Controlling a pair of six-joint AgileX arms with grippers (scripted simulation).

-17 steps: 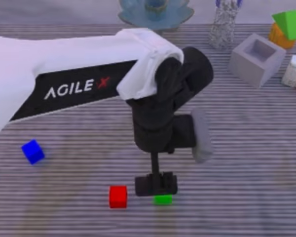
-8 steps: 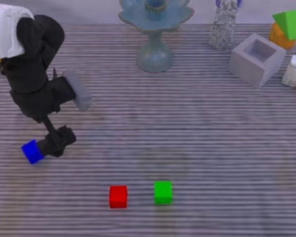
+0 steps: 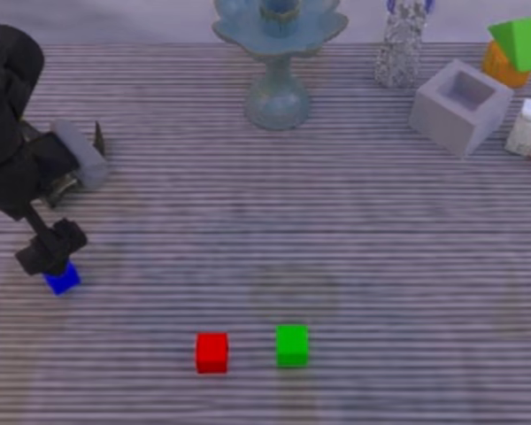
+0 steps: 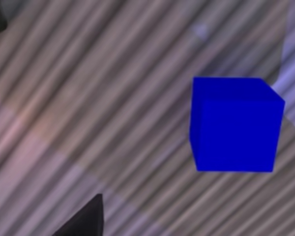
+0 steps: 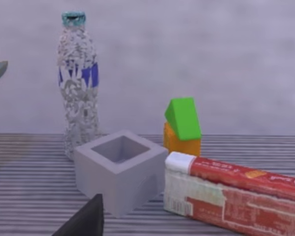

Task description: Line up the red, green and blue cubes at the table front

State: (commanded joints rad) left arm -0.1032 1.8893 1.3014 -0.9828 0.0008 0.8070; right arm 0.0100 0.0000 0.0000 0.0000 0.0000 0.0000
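The left gripper (image 3: pixel 51 251) hangs over the far-left side of the striped worktop (image 3: pixel 380 266), directly above and partly covering the blue cube (image 3: pixel 64 281), whose near corner shows just below the black fingers in the top view. In the left wrist view the blue cube (image 4: pixel 234 125) sits flat on the stripes off to one side of the frame rather than centred, with only one dark fingertip (image 4: pixel 83 221) showing at the edge, so the cube looks to lie a little aside from the line between the fingers; whether the gripper is spread or closed cannot be told, and nothing is seen in its hold. The red cube (image 3: pixel 211 351) and green cube (image 3: pixel 292 344) stand close together, apart but near, at the worktop front, the green to the red's right. The blue cube lies well to the left of that pair and farther back, so it is the left arm's reach by a wide margin. The right arm does not appear in the top view; its wrist camera looks at a grey box (image 5: pixel 119 169) at the back right.
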